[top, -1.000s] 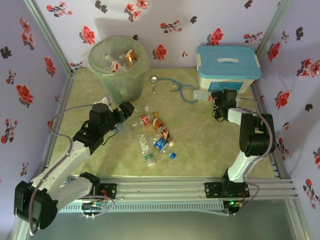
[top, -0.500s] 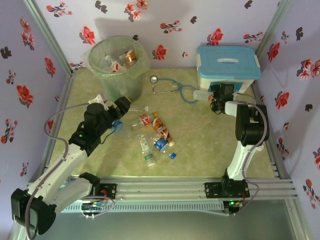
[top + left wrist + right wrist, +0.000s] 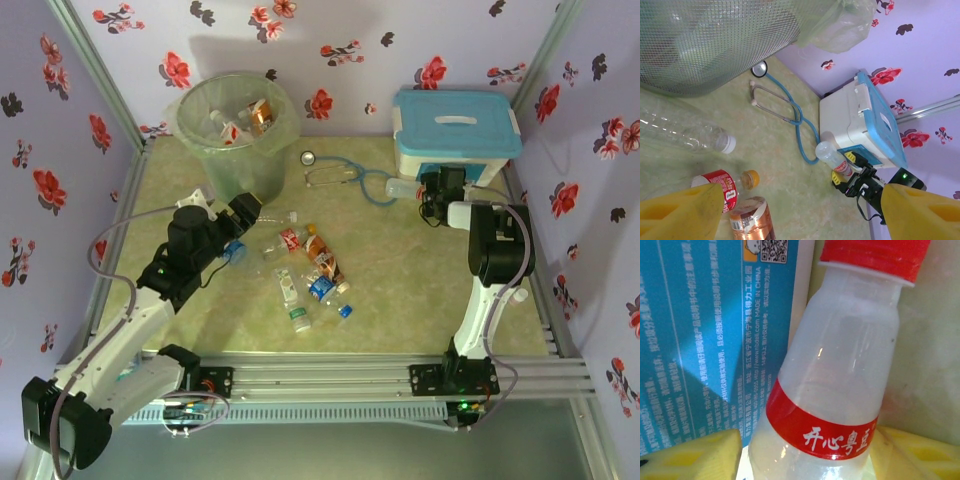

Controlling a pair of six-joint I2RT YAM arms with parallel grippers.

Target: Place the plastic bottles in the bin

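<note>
A clear plastic bottle [image 3: 830,380] with a red cap and red label lies against the white box. My right gripper [image 3: 805,455] is closing on its body, one yellow finger on each side. From above, that bottle [image 3: 402,188] sticks out to the left of the right gripper [image 3: 428,196]. Several more plastic bottles [image 3: 310,268] lie in a loose pile mid-table. The bin [image 3: 190,125] stands at the back left with a few bottles inside. My left gripper [image 3: 250,212] hovers open just in front of the bin, nothing between its fingers [image 3: 680,212].
A stethoscope [image 3: 345,178] with blue tubing lies between the bin and the white box with the light-blue lid [image 3: 455,135]. Flowered walls close the table on three sides. In the left wrist view the bin's mesh wall [image 3: 715,40] is close at the upper left.
The right gripper has moved in toward the box and its fingers are closing around the red-labelled bottle. The left arm shifted slightly left toward the bin, then held still.
</note>
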